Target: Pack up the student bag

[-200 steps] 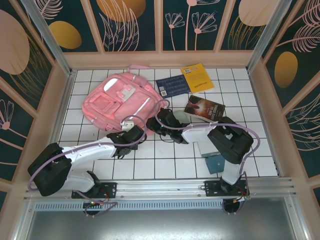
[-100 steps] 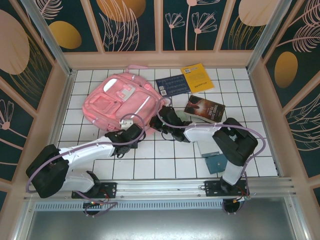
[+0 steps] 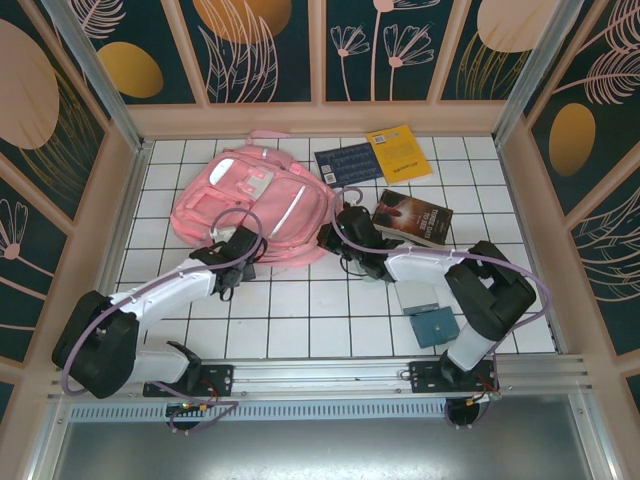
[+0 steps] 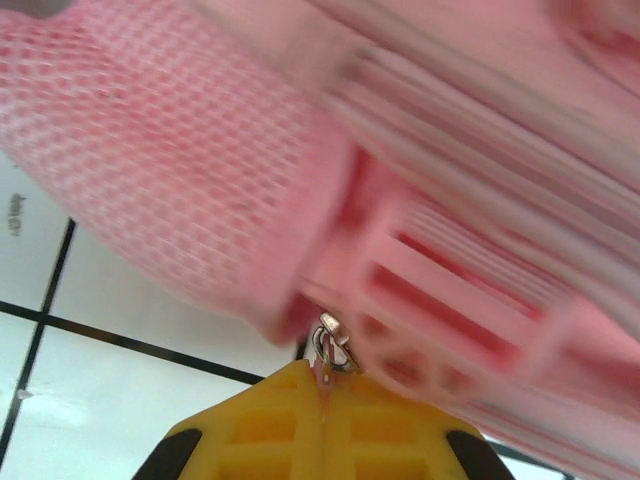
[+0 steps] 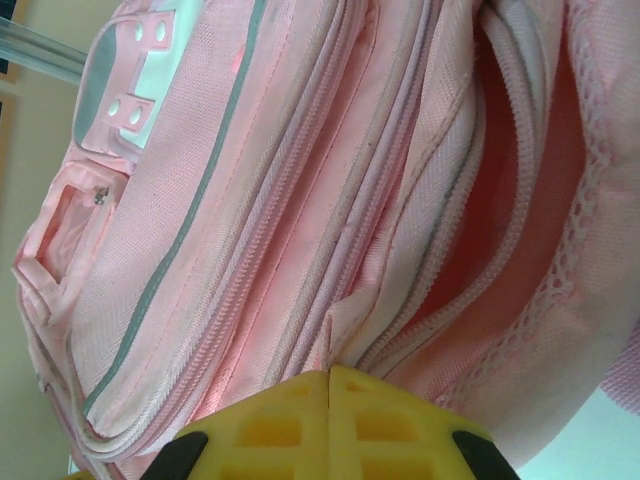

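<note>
Over the last second my two wrists have drawn apart. The left has slid leftward along the near edge of the backpack (image 3: 250, 200), and the right has gone rightward to the bag's right corner. My right jaws, partly open then, are now pressed together, their tips against the fabric where a zip seam ends (whether any cloth is nipped between them I cannot tell). My left jaws are closed on a small metal zip pull (image 4: 330, 338), with a sliver of pink in the seam between them.

The backpack lies on the far left part of the white tiled surface (image 3: 300, 320), front pockets up. In the right wrist view one compartment gapes along its zip, showing pink lining inside. Outside the bag, a blue book (image 3: 348, 163) and a yellow book (image 3: 399, 153) lie touching at the far edge. A dark book (image 3: 413, 217) lies near my right jaws, and a small blue box (image 3: 432, 326) sits beside my right arm.
</note>
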